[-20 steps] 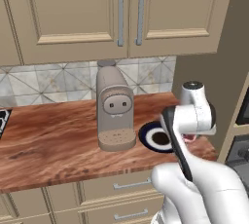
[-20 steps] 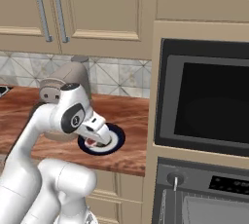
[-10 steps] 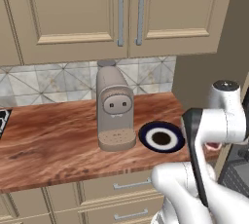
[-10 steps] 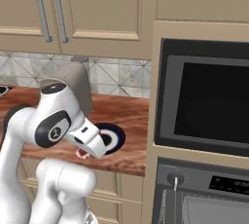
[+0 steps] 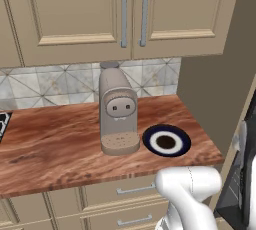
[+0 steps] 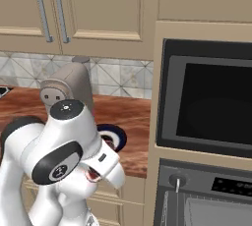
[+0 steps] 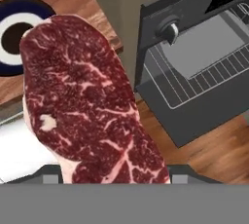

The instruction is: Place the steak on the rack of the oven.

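We have the steak (image 7: 87, 101) clamped in the gripper (image 6: 93, 175), filling the left and centre of the hand view, off the plate (image 5: 166, 141) at upper left. The oven (image 7: 194, 57) sits at upper right, door down, the rack (image 7: 204, 72) showing. We should carry it level, approach over the door, then release flat on the bars

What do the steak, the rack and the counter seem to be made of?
Steak: raw meat, moist dark red with pale fat marbling.
Rack: probably metal wire, thin grey parallel bars.
Counter: looks like polished wood, reddish-brown with streaked grain.
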Tool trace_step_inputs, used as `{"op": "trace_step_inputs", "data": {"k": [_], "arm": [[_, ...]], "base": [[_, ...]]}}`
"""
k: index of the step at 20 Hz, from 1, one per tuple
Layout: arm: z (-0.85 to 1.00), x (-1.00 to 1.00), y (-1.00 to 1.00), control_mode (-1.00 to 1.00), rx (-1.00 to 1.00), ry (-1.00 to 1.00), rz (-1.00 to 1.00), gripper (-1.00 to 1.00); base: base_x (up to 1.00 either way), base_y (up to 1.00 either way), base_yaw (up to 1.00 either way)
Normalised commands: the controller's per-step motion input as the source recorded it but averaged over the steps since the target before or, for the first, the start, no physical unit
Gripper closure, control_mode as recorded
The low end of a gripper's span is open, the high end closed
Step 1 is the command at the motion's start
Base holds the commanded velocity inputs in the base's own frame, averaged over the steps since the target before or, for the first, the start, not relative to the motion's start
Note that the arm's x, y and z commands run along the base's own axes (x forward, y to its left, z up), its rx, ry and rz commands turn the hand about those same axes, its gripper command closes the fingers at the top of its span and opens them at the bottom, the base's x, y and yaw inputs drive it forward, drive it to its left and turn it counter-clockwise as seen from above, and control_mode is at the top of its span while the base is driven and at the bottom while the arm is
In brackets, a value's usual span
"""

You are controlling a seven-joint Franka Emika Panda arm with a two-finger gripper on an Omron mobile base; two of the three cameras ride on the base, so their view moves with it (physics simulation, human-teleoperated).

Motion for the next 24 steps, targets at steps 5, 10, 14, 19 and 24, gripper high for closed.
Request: {"op": "trace_step_inputs", "data": {"k": [5,10,14,19,24], "arm": [[-0.40,-0.28,-0.76,-1.00,0.00,-0.16,0.07,1.00],[-0.50,0.00,-0.71,-1.00,0.05,-0.08,0.10,1.00],[-0.68,0.02,-0.58,-1.00,0.01,-0.01,0.09,1.00],[-0.69,0.05,-0.37,-1.00,0.00,-0.04,0.10,1.00],[-0.63,0.08,-0.37,-1.00,-0.01,-0.02,0.02,1.00]], "base": [[0.00,0.00,0.00],[0.00,0.00,0.00],[0.00,0.00,0.00],[0.00,0.00,0.00],[0.00,0.00,0.00]]}}
